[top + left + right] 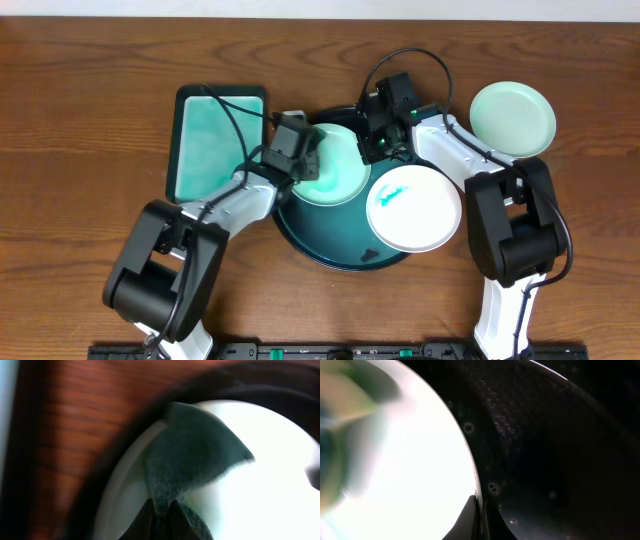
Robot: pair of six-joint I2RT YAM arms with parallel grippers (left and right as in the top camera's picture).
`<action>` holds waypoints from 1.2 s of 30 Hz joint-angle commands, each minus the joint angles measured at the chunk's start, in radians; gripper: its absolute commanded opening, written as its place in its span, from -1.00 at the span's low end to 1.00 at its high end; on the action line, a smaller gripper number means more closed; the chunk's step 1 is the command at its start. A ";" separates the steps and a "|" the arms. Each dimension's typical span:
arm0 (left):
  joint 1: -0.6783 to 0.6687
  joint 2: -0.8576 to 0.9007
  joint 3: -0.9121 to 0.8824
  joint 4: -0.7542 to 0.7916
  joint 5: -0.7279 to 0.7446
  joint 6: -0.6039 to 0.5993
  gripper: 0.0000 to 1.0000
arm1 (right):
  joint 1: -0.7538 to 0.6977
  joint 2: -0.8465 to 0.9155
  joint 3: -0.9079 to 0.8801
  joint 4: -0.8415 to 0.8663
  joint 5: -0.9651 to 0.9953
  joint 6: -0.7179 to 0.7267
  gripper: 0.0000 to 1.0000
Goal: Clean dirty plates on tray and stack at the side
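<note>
1. Overhead view: The tray (325,242) is lying mid-tabletop (100,100), carrying a mint plate (338,172) at its far side. A white plate (415,215) bearing a blue smear is overlapping the tray's right rim. A second mint plate (513,118) is sitting apart on the wood at far right, and a rectangular teal tray (210,150) is lying just left of the round one. The left claw (308,160) is reaching over the mint plate's left part, and the right claw (378,145) is meeting its right rim.
2. Left wrist view: The left claw (160,512) is pinching tight on a dark green sponge (195,455), which is lying against the mint plate (260,485) (overexposed, nearly white here). The tray's dark rim (100,480) is curving between plate and tabletop (65,435).
3. Right wrist view: The right claw (481,515) is clamping narrow on the mint plate's (410,460) rim, with one finger either side of the edge. The tray's wet, droplet-speckled inside (545,460) is lying to the right.
</note>
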 commanded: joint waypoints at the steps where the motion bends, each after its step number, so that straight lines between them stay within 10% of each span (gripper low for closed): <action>1: 0.082 -0.079 -0.005 -0.014 -0.095 0.045 -0.85 | -0.032 -0.046 -0.009 -0.021 0.117 -0.070 -0.98; 11: 0.263 -0.402 -0.005 -0.031 0.046 0.005 -0.86 | 0.023 -0.205 -0.009 -0.037 0.228 -0.213 -0.98; 36: 0.391 -0.069 -0.005 -0.098 -0.140 0.016 -0.66 | 0.426 -0.450 -0.009 0.230 1.230 -0.808 -0.98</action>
